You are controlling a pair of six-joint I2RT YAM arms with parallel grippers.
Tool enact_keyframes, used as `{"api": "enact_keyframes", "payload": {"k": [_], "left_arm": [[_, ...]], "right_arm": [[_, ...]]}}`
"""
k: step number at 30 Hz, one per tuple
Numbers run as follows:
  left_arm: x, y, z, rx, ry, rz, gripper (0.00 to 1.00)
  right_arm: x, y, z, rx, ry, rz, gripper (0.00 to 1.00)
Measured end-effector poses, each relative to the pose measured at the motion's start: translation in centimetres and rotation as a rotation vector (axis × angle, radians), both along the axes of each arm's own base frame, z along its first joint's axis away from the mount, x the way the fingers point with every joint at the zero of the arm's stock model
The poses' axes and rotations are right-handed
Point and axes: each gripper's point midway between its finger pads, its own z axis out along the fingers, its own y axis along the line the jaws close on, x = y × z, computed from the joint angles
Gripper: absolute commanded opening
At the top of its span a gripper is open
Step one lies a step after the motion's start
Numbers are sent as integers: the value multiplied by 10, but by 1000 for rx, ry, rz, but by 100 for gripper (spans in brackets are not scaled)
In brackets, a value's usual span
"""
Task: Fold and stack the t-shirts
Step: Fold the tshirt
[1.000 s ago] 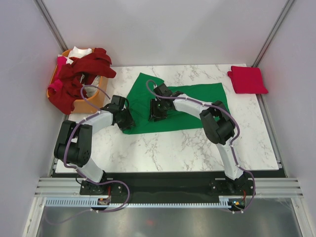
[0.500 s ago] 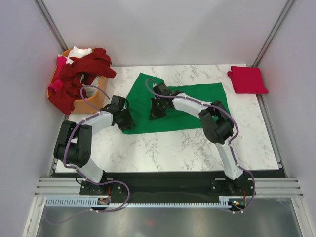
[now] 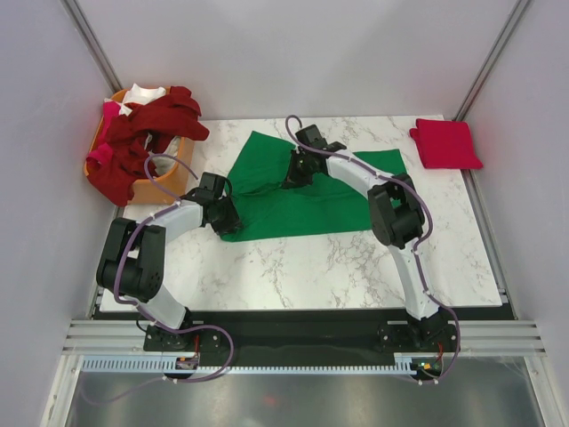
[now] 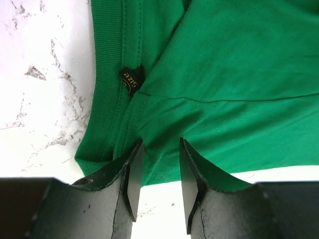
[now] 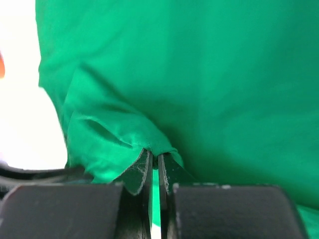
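The green shirt (image 3: 307,209) lies spread across the middle of the table (image 3: 338,262). The right arm stretches far forward, the right gripper (image 5: 154,167) pinching a bunched fold of it. The left gripper (image 4: 157,172) sits low at the collar edge, jaws slightly apart

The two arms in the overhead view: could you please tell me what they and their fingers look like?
The left arm and right arm match: smooth white link shells, chunky black joints and black bases. A thin purple cable loops along each. The fingers are flat black blades with tapered tips and pale, worn edges.
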Motion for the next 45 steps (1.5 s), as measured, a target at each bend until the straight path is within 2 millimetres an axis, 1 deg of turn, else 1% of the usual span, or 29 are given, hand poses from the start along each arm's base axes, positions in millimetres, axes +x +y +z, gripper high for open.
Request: {"api": "enact_keyframes", "payload": {"k": [2,3,5,6,8,15,17,19,22,23,24,25,26,27,29,30,31,33,34,36,38,41,44,45], "left_arm": [[0,0,0,0,0,0,42],[0,0,0,0,0,0,42],[0,0,0,0,0,0,42],[0,0,0,0,0,0,42],[0,0,0,0,0,0,42],[0,0,0,1,2,0,42],[-1,1,0,6,7,2,43],[-3,3,0,16,16,6,43],[-9,10,3,48,25,19,43],[-11,12,4,58,22,24,43],[-14,15,4,67,22,28,43],[-17,17,4,76,23,33,42],[-21,20,3,86,25,38,42],[-25,22,1,90,32,39,43],[-30,24,0,92,33,46,43],[-32,25,0,93,31,49,43],[-33,26,0,95,31,52,44],[-37,28,0,101,27,62,47],[-39,29,0,102,24,66,47],[-43,32,1,107,22,74,47],[-48,35,0,114,26,81,47],[-51,36,0,116,27,86,47],[-51,36,0,116,25,87,47],[-51,36,0,116,25,87,47]], "right_arm": [[12,-10,-5,5,13,-39,48],[16,-15,-9,2,19,-52,72],[22,-23,-19,-3,37,-77,83],[25,-24,-18,13,44,-78,88],[31,-24,-13,19,26,-82,90],[29,-22,-11,10,14,-54,91],[29,-26,-8,-15,-6,-45,91],[26,-37,-3,-58,-31,-46,92],[11,-67,16,-129,-69,-68,93],[2,-84,26,-149,-85,-84,93],[-5,-98,33,-157,-99,-99,93],[-17,-120,39,-174,-100,-126,93],[-24,-146,45,-187,-103,-166,93],[-29,-167,48,-191,-108,-204,93],[-42,-223,44,-222,-97,-317,93],[-51,-248,37,-239,-82,-371,93],[-63,-271,26,-266,-50,-421,93],[-89,-299,5,-305,8,-480,93],[-106,-308,-8,-318,49,-495,91],[-128,-319,-25,-315,110,-520,90],[-142,-331,-35,-298,157,-559,89],[-130,-353,-30,-268,122,-636,89],[-127,-358,-31,-267,113,-654,86],[-126,-359,-31,-269,110,-656,84]]}}
